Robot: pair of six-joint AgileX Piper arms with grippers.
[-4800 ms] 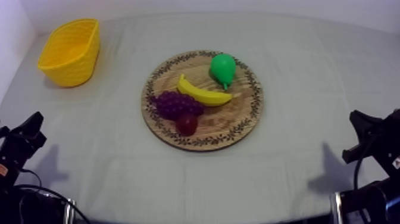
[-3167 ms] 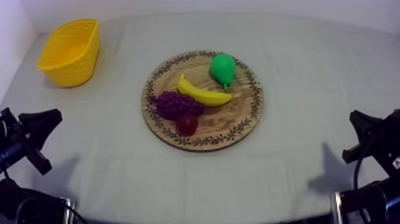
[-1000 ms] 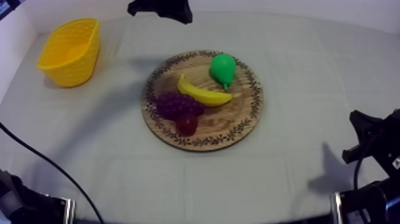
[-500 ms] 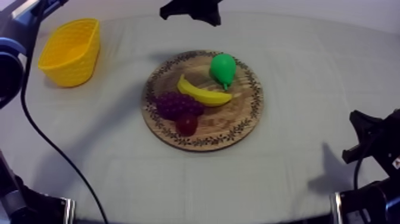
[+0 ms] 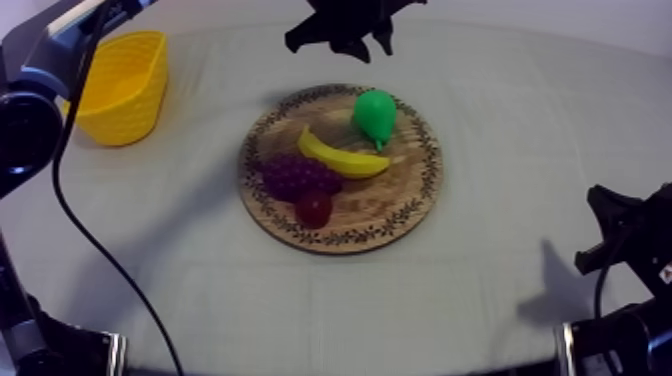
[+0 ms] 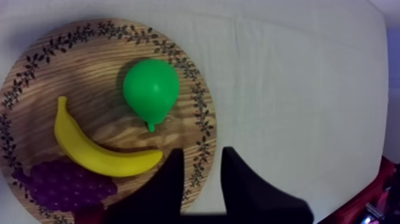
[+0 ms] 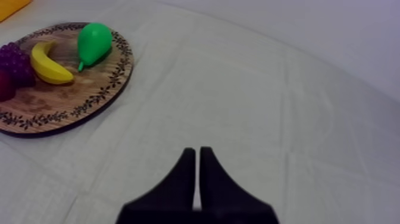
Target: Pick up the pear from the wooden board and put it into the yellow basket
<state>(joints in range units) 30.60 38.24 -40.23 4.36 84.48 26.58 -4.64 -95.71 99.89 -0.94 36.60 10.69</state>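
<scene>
At the far left of the counter (image 5: pixel 520 130), the yellow basket (image 5: pixel 118 85) stands on the grey-white cloth, well apart from everything else. My left arm comes in from the upper left. My left hand (image 5: pixel 350 35) hangs in the air over the far side of the counter, just beyond the back rim of the wooden board (image 5: pixel 395 190). Seen from my left wrist, its two black fingers (image 6: pixel 244 190) stand apart with nothing between them, above the board's patterned rim and near the pear's narrow end. The board sits in the middle of the counter. On its left part lie the grapes (image 5: pixel 298 176), with the small red fruit (image 5: pixel 314 208) tucked against their near side. The banana (image 5: pixel 342 158) runs across the middle, its left part against the grapes. The pear (image 5: pixel 375 115) lies on the board's far right part, just beside the banana, with its stalk end turned toward it and nothing touching it from above. From my left wrist the pear (image 6: pixel 152 89) looks clear of the banana, lying between it and the rim. Far to the right, my right hand (image 5: pixel 615 230) sits low at the counter's edge, well away from the board. Its fingers (image 7: pixel 189 173) are pressed together into a narrow wedge, holding nothing.
</scene>
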